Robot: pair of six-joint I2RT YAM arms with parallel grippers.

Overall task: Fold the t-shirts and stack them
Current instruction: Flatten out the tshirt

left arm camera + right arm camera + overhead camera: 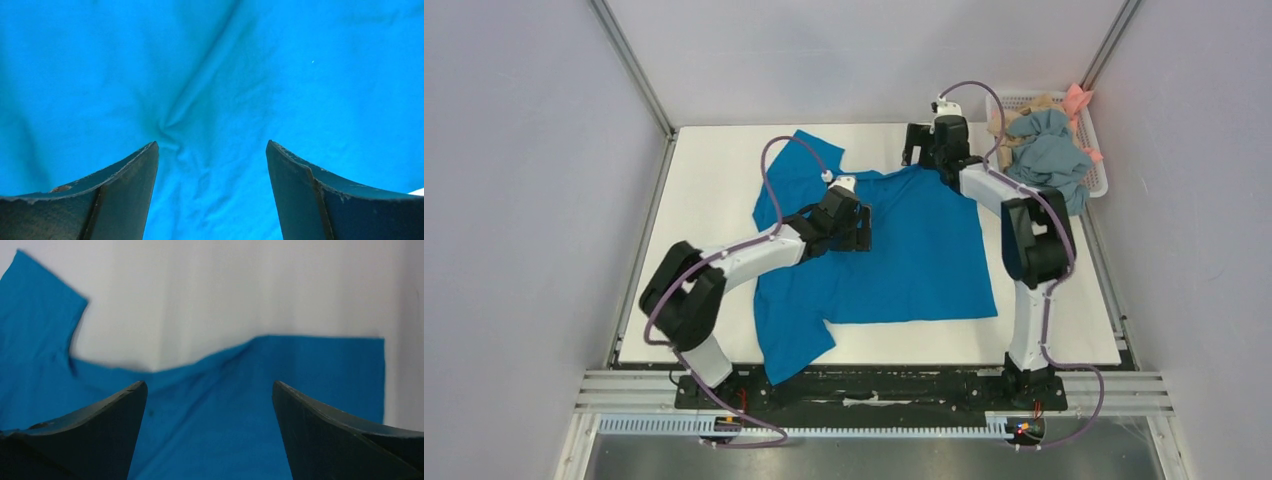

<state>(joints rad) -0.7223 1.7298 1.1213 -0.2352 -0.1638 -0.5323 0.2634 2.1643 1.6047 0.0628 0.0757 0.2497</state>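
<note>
A blue t-shirt [914, 250] lies spread on the white table, one sleeve toward the far left, another part hanging over the near edge. My left gripper [856, 226] is open just above the shirt's left middle; its wrist view shows wrinkled blue cloth [210, 100] between the spread fingers [135, 185]. My right gripper [916, 150] is open at the shirt's far edge near the hem corner. Its wrist view shows the blue shirt [225, 390] below the fingers [310, 425], with nothing held.
A white basket [1099, 165] at the far right corner holds several crumpled shirts: grey-blue [1049, 155], tan and pink. White tabletop [714, 190] shows left and behind the shirt. Grey walls enclose the table.
</note>
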